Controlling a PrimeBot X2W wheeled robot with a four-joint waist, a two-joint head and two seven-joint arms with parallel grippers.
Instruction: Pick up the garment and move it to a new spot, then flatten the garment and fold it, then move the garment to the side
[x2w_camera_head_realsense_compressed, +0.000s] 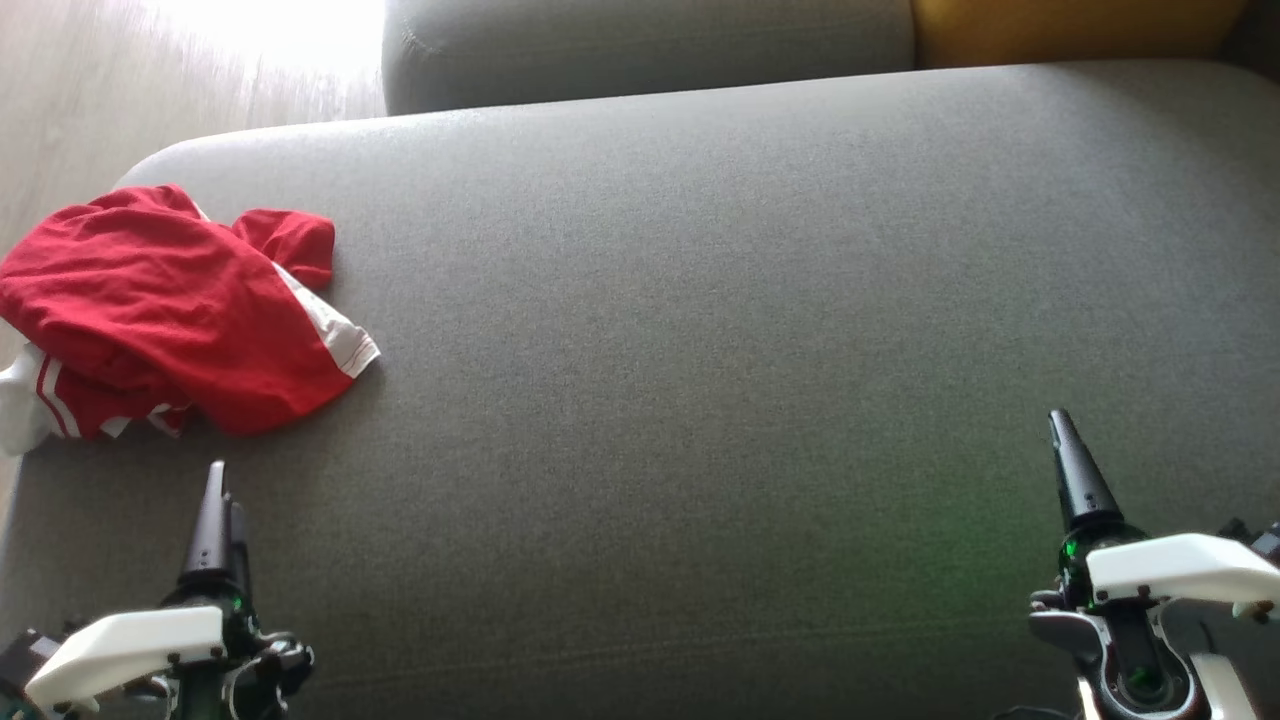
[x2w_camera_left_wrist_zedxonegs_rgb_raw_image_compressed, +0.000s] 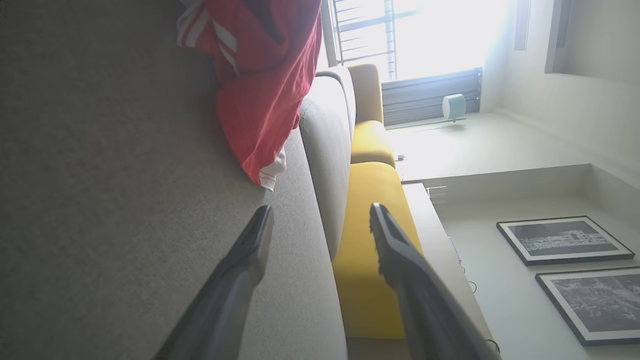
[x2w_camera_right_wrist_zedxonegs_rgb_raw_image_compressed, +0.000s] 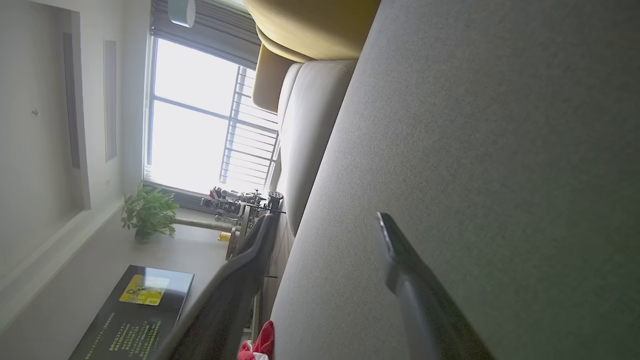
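Risk: crumpled red fabric garment with white trim (x2w_camera_head_realsense_compressed: 170, 310) sits right at the left edge of the grey fabric sofa cushion (x2w_camera_head_realsense_compressed: 700, 350); a shallow pinch likely catches 1 layer, bunches it, or drags it off onto the floor (x2w_camera_head_realsense_compressed: 60, 100). Left tool (x2w_camera_left_wrist_zedxonegs_rgb_raw_image_compressed: 321, 210) jaws wide, empty, garment near, ahead and slightly left. Right tool (x2w_camera_right_wrist_zedxonegs_rgb_raw_image_compressed: 326, 217) also wide, empty, well apart from garment
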